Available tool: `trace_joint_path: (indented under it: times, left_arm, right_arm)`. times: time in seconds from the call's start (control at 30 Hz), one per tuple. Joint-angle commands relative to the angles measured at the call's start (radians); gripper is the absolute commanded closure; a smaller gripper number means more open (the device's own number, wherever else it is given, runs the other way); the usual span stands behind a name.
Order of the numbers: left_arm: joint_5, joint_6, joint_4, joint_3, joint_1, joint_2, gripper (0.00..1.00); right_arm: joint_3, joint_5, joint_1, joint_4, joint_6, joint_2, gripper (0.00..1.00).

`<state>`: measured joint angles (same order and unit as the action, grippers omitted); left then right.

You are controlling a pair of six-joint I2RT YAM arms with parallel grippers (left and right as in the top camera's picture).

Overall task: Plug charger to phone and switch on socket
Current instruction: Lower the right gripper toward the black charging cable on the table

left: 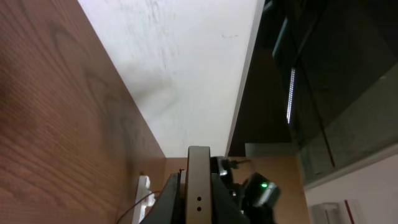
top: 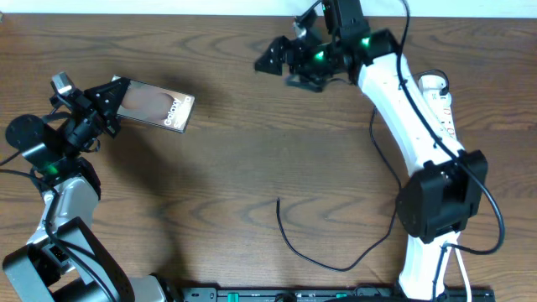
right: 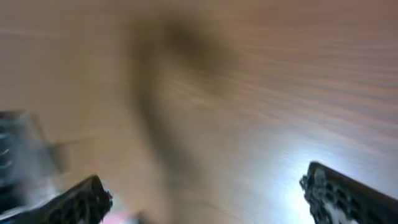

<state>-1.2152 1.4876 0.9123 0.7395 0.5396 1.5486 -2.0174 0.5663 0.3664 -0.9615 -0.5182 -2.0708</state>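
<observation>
The phone (top: 158, 106), a dark slab with white "Galaxy" lettering, is at the left, held up in the air by its left end. My left gripper (top: 113, 95) is shut on that end. In the left wrist view the phone (left: 198, 180) shows edge-on between the fingers (left: 198, 208). The charger's thin black cable (top: 323, 262) curves over the table, its free tip (top: 278, 200) lying mid-table. The white socket strip (top: 438, 102) lies at the right, partly hidden by my right arm. My right gripper (top: 281, 67) is open and empty, far centre; its view is blurred (right: 217, 199).
The table's far edge meets a white wall (left: 186, 56). The socket strip also shows far off in the left wrist view (left: 144, 186). My right arm's base (top: 440, 201) stands at the right, over the cable.
</observation>
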Motion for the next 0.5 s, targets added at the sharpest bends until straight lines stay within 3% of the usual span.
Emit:
trace_joint_path:
  times: [0.0,0.17,0.3,0.47]
  left_arm:
    - [-0.031,-0.043,0.008,0.035,0.000,-0.006,0.93]
    - [-0.031,-0.048,0.008,0.035,0.001,-0.006,0.93]
    - [-0.032,-0.055,0.008,0.035,0.001,-0.006,0.93]
    - [-0.031,-0.062,0.008,0.035,0.004,-0.006,0.93]
  right_arm:
    - [-0.056,-0.465,0.072,-0.142,0.148,0.005,0.01]
    - [0.019,-0.494,0.191,-0.296,0.149,-0.021,0.01]
    - [0.144,-0.496,0.292,-0.307,0.148,-0.035,0.01]
    - [0.294,-0.516,0.403,-0.312,0.049,-0.035,0.01]
